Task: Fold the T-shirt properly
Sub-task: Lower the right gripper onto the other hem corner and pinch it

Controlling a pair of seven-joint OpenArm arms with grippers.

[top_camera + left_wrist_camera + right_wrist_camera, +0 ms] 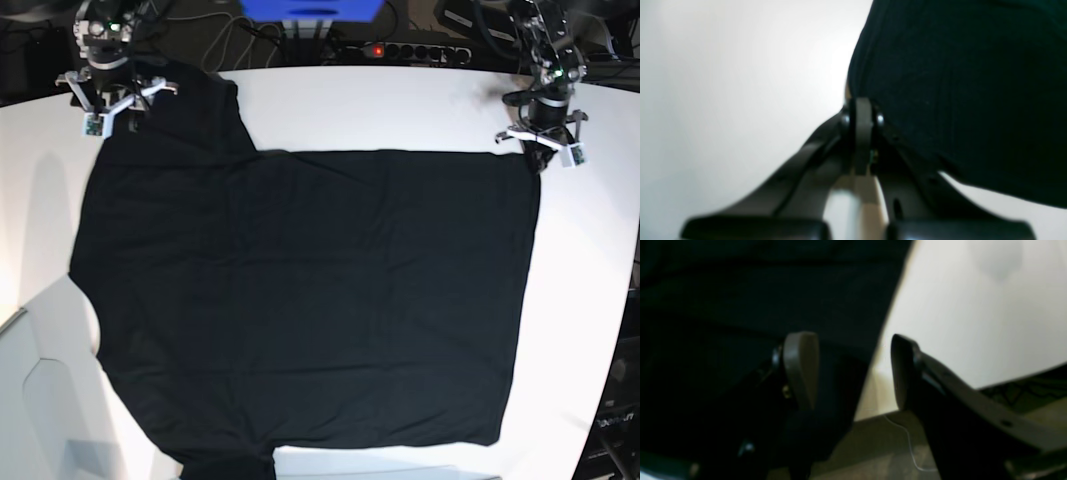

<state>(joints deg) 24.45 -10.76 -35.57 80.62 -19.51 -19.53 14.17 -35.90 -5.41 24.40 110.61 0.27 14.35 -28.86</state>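
A robotics lab, by the look: white table (400, 100), power strip (400, 50) (red light on), tangled cables (230, 35).

T-shirt (310, 300): black cloth, short-sleeved, plain side up; no print or label visible. Spread flat and unfolded on the white table (400, 105), covering most of it. One sleeve reaches the far left corner; the other runs off the near edge at lower left. Straight hem lies along the right side. Light creases across the body.
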